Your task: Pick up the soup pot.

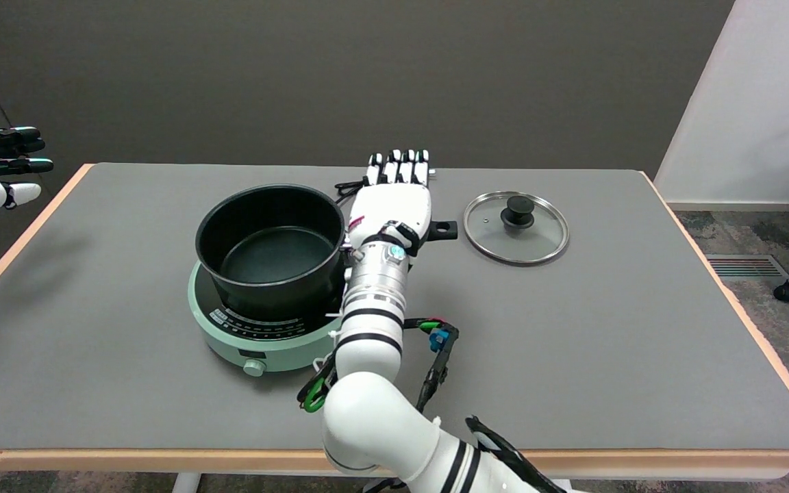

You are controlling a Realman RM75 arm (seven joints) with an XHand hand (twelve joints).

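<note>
on the round pale green hotplate point(257, 339) sits the black metal soup pot point(271, 250); the right hand point(394, 198) hovers open, fingers straight, over its long black handle point(444, 230).

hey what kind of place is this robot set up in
Probably a lab or office test room staged as a small kitchen, not a real one: a plain grey table, bare walls, carpet and a caster-wheeled leg at the right. The kitchen part is just the soup pot on a green cooktop and a glass lid.

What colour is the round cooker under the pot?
Pale mint green cooker, seen in the head view.
</note>
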